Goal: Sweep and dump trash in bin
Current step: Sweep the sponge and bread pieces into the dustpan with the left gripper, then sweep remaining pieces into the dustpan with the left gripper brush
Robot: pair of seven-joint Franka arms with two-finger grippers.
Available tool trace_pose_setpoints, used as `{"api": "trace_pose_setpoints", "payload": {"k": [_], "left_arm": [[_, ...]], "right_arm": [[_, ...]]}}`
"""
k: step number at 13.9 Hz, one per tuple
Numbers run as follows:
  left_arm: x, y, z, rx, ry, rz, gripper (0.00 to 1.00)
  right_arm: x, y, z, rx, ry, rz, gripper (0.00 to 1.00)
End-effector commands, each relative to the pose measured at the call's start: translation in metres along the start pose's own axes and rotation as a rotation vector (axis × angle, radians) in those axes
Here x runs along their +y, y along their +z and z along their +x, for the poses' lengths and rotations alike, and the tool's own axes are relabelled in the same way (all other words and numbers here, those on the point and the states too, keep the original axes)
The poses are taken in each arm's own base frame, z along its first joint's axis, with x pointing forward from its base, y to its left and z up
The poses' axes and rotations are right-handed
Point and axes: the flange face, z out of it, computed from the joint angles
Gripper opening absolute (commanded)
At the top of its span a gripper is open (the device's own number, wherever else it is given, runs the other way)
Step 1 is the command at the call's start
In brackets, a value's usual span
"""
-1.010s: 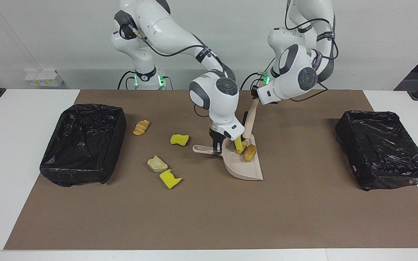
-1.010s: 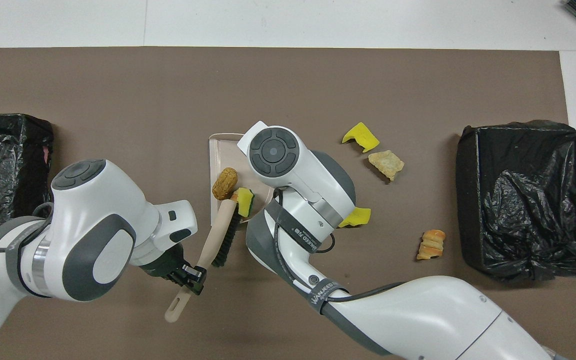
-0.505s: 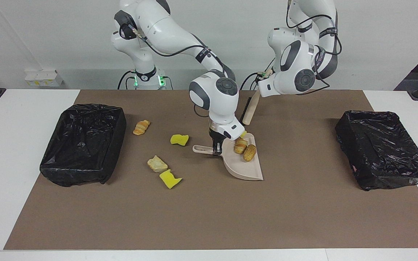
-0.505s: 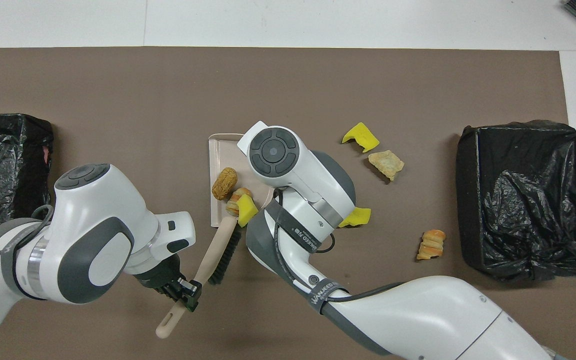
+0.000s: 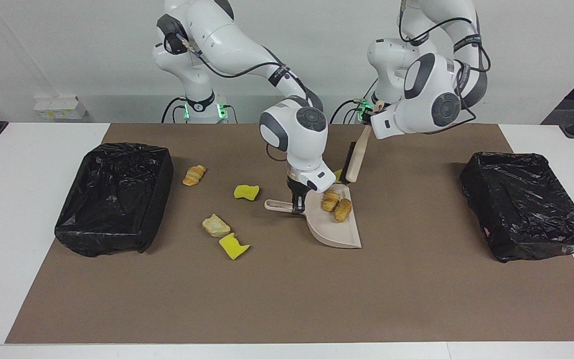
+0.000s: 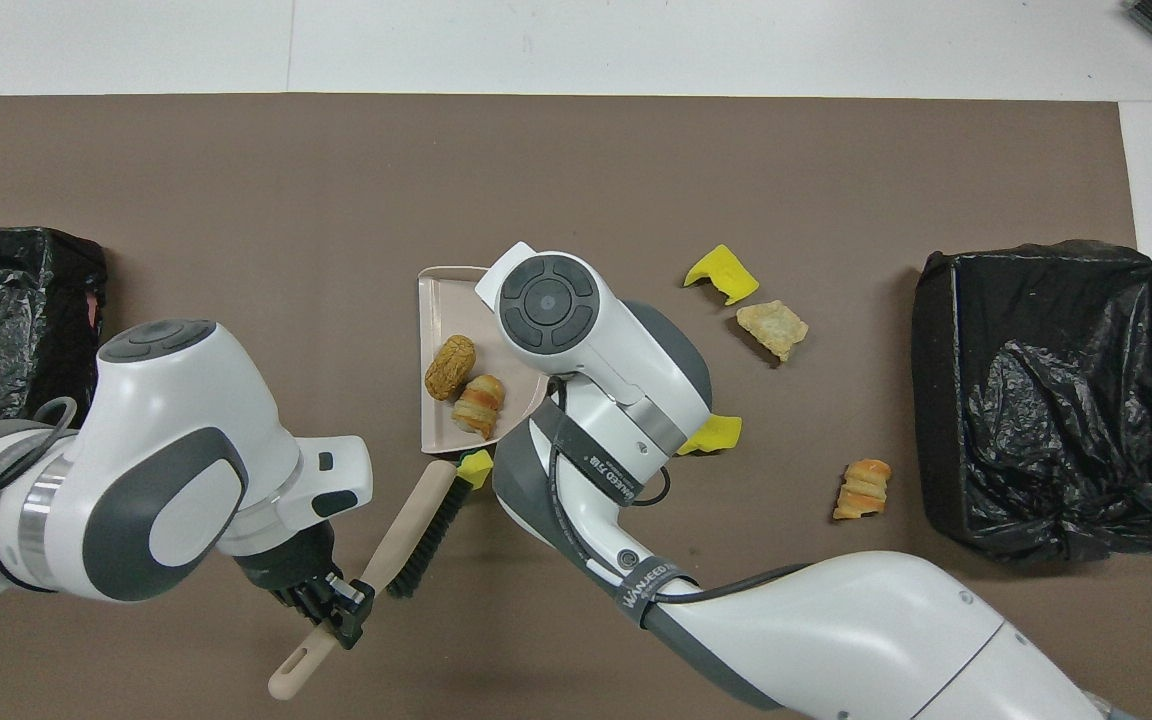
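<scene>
While the right gripper [image 5: 296, 202] stays clamped on the handle of the dustpan [image 5: 337, 234], the left gripper [image 5: 367, 115], shut on the brush [image 5: 356, 152], has drawn away to the left and lifted. A second ago the bristles were down in the pan against the scraps. Now the brush hangs clear of it.

Two tan pieces [image 5: 336, 204] remain in the pan. The yellow chunk [image 6: 476, 465] that was in there with them has come out with the brush and now sits just beside the pan's corner nearer the robots, touching the bristle tip. That stroke probably lost one piece, which will need sweeping again.

Four scraps [image 5: 215, 225] lie untouched on the mat toward the right arm's end, near the bin [image 5: 115, 197] there. The other bin [image 5: 526, 204] is well apart at the left arm's end. The task looks less than half done.

The overhead view shows the escaped chunk plainly outside the rim, whereas the facing view gives only a sliver of it beside the right wrist. The facing view alone shows the right gripper's hold on the handle, which the wrist covers from above.
</scene>
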Motion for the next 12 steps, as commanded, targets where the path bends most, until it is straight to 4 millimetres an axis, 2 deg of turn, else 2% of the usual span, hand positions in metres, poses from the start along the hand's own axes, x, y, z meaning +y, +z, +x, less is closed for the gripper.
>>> {"api": "trace_pose_setpoints", "payload": {"k": [1,3,4,6,7,8,10,12], "left_arm": [[-0.021,-0.031,0.004,0.029,-0.031,-0.015,0.00],[-0.037,-0.045,0.006,0.069,-0.054,-0.028,0.00],[-0.033,-0.042,0.007,0.064,-0.047,-0.024,0.00],[-0.030,-0.021,-0.008,0.015,-0.045,-0.027,0.00],[-0.022,-0.007,-0.013,-0.004,-0.063,-0.020,0.00],[-0.012,0.004,-0.017,-0.009,-0.116,-0.006,0.00],[-0.010,0.008,-0.017,-0.012,-0.295,-0.007,0.00],[0.008,0.014,-0.016,-0.019,-0.486,0.019,0.00]], "right_arm": [[0.006,0.011,0.000,0.040,0.024,-0.025,0.00],[0.007,0.011,-0.001,0.040,0.025,-0.025,0.00],[0.006,0.011,0.000,0.040,0.024,-0.025,0.00],[0.007,0.011,-0.001,0.040,0.025,-0.025,0.00],[0.006,0.011,0.000,0.040,0.024,-0.025,0.00],[0.007,0.011,-0.001,0.040,0.025,-0.025,0.00],[0.007,0.011,-0.001,0.040,0.022,-0.025,0.00],[0.007,0.011,-0.001,0.041,0.020,-0.024,0.00]]}}
